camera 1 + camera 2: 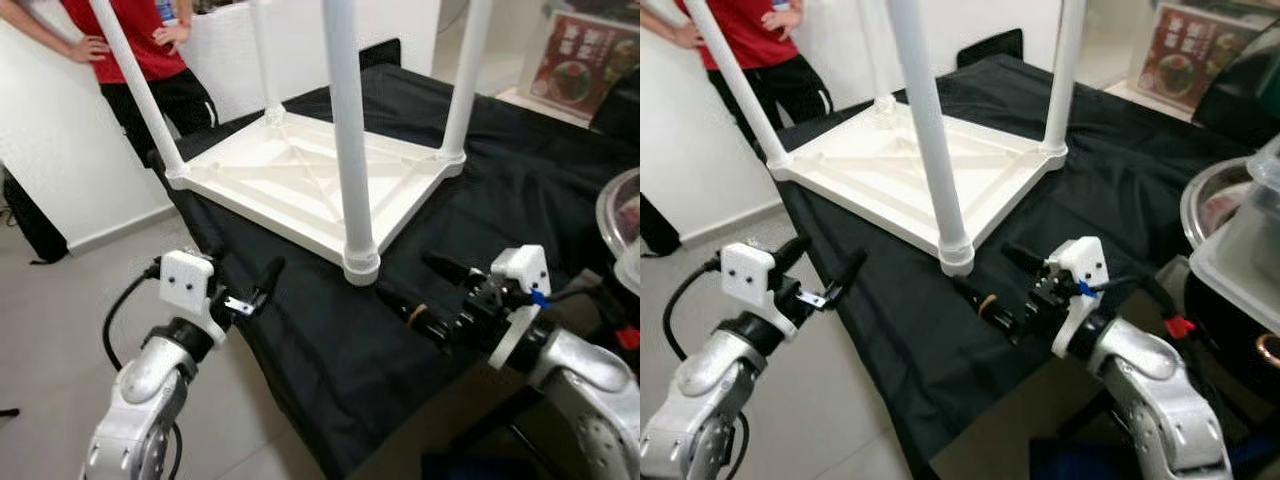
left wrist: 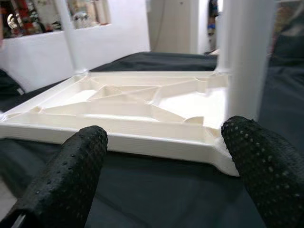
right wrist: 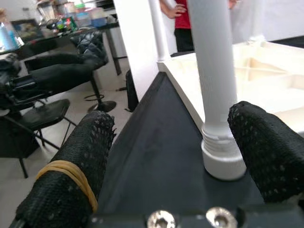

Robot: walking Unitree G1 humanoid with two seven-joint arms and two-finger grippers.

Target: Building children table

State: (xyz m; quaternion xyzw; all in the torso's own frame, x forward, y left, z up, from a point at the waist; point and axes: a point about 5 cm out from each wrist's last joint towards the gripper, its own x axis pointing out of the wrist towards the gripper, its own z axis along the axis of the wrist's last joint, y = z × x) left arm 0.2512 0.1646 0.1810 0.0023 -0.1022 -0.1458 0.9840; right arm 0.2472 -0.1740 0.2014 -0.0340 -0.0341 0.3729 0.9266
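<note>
My right gripper (image 1: 432, 290), released, faces the near leg (image 1: 347, 140); a careless knock could loosen its socket (image 1: 361, 266).

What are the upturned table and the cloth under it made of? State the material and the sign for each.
Upturned children's table: looks like moulded white plastic, semi-gloss; ribbed underside and a threaded collar at the nearest leg's base suggest it.
Black cloth: seemingly woven fabric, matte; it creases and drapes over the edge.
</note>
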